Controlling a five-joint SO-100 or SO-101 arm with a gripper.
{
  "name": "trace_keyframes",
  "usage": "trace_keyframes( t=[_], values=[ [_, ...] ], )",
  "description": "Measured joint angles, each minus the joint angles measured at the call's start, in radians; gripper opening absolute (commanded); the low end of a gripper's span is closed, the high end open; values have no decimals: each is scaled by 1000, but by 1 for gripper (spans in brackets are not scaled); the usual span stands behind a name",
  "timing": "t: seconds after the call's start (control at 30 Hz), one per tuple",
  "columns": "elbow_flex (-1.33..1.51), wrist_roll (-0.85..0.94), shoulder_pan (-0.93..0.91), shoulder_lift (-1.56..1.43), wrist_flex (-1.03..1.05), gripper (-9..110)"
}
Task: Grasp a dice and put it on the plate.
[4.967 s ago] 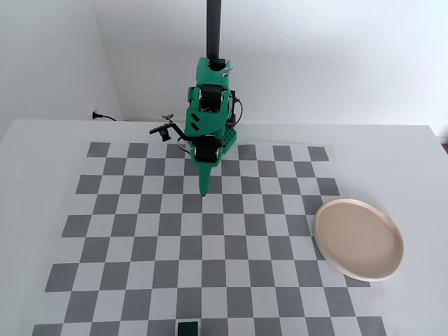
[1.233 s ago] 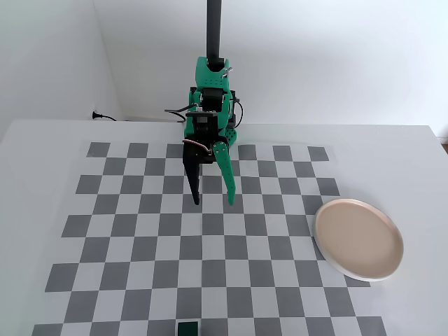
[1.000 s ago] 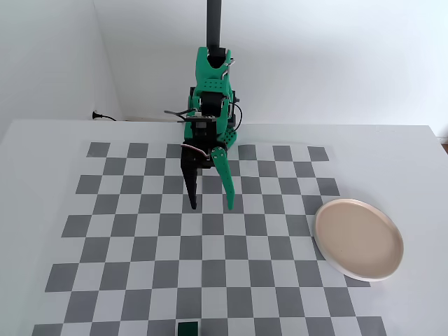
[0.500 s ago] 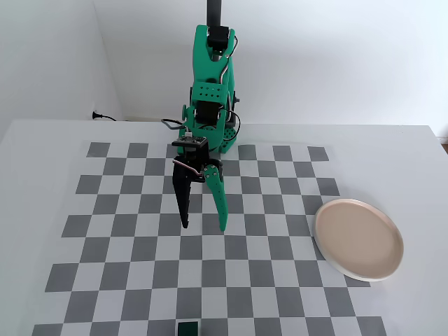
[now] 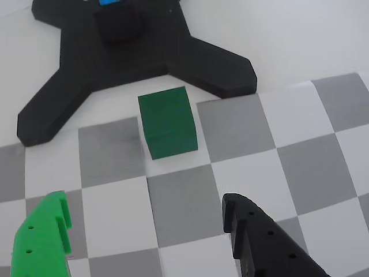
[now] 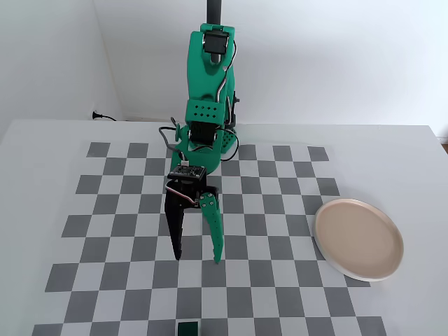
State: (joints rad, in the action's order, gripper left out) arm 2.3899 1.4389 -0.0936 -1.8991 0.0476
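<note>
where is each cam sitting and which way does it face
Wrist view: rides the arm, looking past the open gripper at the dice and a black stand beyond it.
Fixed view: high, opposite the arm's base, looking down at checkerboard, plate, whole arm.
Shared: dice, gripper, checkerboard.
</note>
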Motion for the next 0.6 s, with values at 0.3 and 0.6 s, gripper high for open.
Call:
trace_keyframes(
  t=[0.3,0.6],
  values=[
    [-206,20,0,238,0,22],
    [-420,23,0,459,23,23]
  ],
)
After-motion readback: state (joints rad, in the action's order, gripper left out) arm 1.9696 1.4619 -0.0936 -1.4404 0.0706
